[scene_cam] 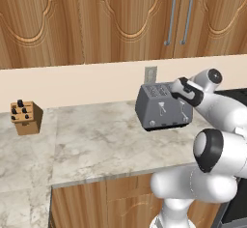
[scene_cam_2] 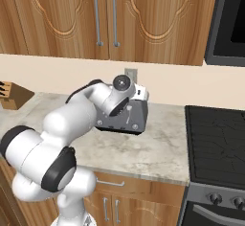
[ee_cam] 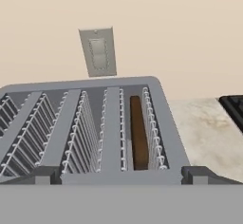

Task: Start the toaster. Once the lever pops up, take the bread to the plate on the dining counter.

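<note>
Hand view: wide-open, empty fingers [ee_cam: 121, 173] hovered over the toaster [ee_cam: 90, 128], whose right slot held the bread [ee_cam: 138, 133], likely light, stiff and crumbly; its narrow top edge offered the hold.

the pincer [ee_cam: 121, 174] hangs just above the toaster [scene_cam: 160, 107] with jaws spread wide, and nothing lies between it and the slots. the bread [ee_cam: 138, 133] stands deep in the rightmost slot, hemmed by wire guides on both sides. close behind the toaster the wall and its outlet [ee_cam: 98, 52] block the way. the bench [scene_cam: 96, 140] lies bare left of the toaster as far as the knife block [scene_cam: 25, 117]; the stove [scene_cam_2: 217, 146] borders the right.
</note>
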Controlling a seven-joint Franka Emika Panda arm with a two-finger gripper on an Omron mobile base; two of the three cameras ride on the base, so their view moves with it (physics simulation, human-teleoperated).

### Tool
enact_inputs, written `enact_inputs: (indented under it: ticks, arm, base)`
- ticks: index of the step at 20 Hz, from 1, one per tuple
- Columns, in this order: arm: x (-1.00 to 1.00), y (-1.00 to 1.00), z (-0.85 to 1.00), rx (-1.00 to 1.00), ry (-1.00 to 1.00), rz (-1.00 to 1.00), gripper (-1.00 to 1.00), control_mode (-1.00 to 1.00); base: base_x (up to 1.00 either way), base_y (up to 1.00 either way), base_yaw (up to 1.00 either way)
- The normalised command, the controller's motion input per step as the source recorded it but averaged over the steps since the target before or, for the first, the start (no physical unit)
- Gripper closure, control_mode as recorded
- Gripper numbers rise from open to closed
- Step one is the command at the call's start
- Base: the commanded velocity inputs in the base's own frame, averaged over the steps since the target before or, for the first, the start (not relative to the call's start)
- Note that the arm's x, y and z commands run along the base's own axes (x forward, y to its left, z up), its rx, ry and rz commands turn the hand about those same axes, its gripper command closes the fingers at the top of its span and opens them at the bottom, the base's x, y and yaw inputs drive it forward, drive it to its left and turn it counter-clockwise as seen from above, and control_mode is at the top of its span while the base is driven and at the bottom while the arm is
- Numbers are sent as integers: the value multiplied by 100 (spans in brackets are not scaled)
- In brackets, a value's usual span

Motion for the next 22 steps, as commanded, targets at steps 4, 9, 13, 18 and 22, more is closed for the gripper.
enact_inputs:
  ticks: [4,9,13,18,22]
  arm:
    - [13,-6,0,0,0,0,-100,-100]
    - [11,-16,-2,0,-1,0,-100,-100]
    - [7,-19,-2,0,0,0,-100,-100]
    - [2,-4,-1,0,0,0,-100,-100]
    - [0,0,0,0,0,-1,-100,-100]
  base:
    - [0,0,0]
    - [0,0,0]
    - [0,0,0]
    - [0,0,0]
    - [0,0,0]
